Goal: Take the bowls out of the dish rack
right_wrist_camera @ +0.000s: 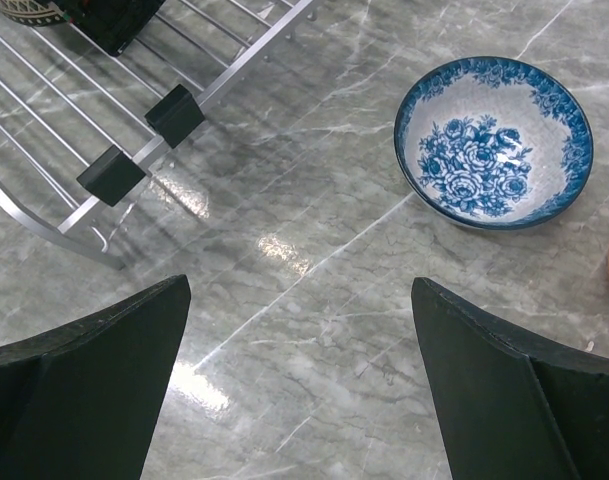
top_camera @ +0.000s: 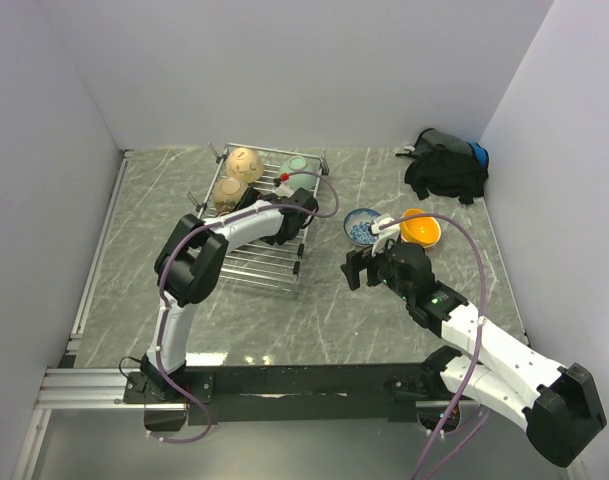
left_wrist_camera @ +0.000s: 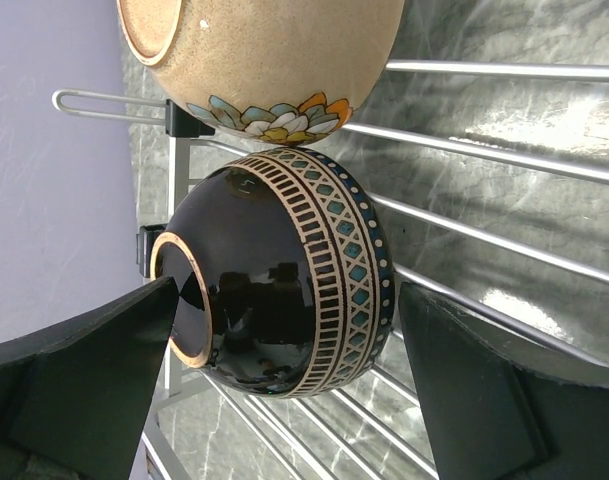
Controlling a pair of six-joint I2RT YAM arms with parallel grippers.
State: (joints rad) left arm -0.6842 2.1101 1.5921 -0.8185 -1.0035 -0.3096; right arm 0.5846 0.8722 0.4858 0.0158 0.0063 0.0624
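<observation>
Closing on the dark brown bowl (left_wrist_camera: 284,300) looks like the step in hand. In the left wrist view it lies on its side on the wires of the dish rack (top_camera: 264,265), foot ring toward the left of the frame and patterned rim toward the right. The left claw (left_wrist_camera: 289,300) is spread wide and straddles it. One finger (left_wrist_camera: 94,380) sits right at the foot ring, perhaps touching it, and the other stands just clear of the rim, so nothing is pinched yet.

A tan bowl (left_wrist_camera: 274,50) leans against the dark one at the top of that frame. A good squeeze would therefore be slow and centred, so the glossy bowl does not roll along the wires or nudge its neighbour. The lift should then go straight up off the wires before any swing aside. Seating the fingers deeper before closing would probably give a surer hold on so round a thing.

The right claw (right_wrist_camera: 299,290) hangs spread and empty over the desk (top_camera: 284,310), at centre right of the top view. Just beyond it sit the blue-patterned bowl (right_wrist_camera: 494,140) and the orange bowl (top_camera: 421,228), both already off the rack. A pale green bowl (top_camera: 297,166) remains at the rack's far end.
</observation>
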